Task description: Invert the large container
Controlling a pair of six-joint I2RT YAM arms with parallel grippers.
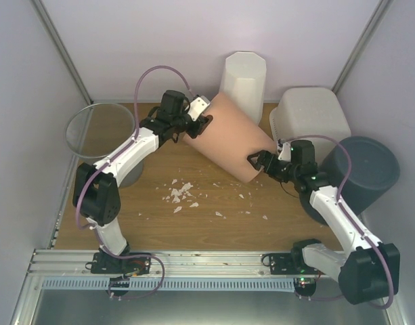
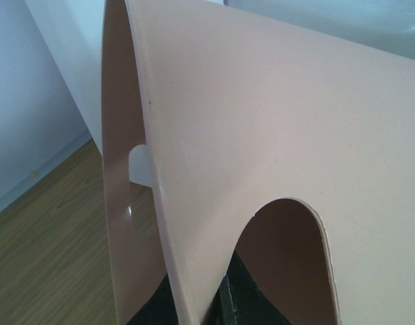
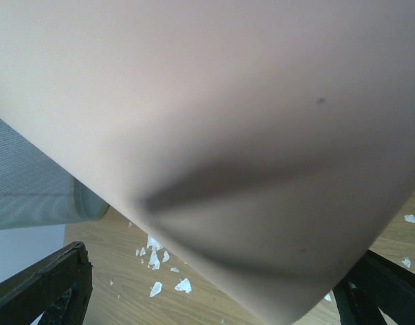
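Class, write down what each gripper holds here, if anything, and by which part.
Left gripper pinches the pink bin by its rim wall, beside the cut-out. Right gripper stands open at the base end, not visibly gripping.

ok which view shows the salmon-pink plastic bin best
The top external view: it shows nearly the whole salmon-pink plastic bin on its side, from rim to base. The left wrist view shows only its rim and a handle cut-out. The right wrist view shows only a blurred stretch of its wall.
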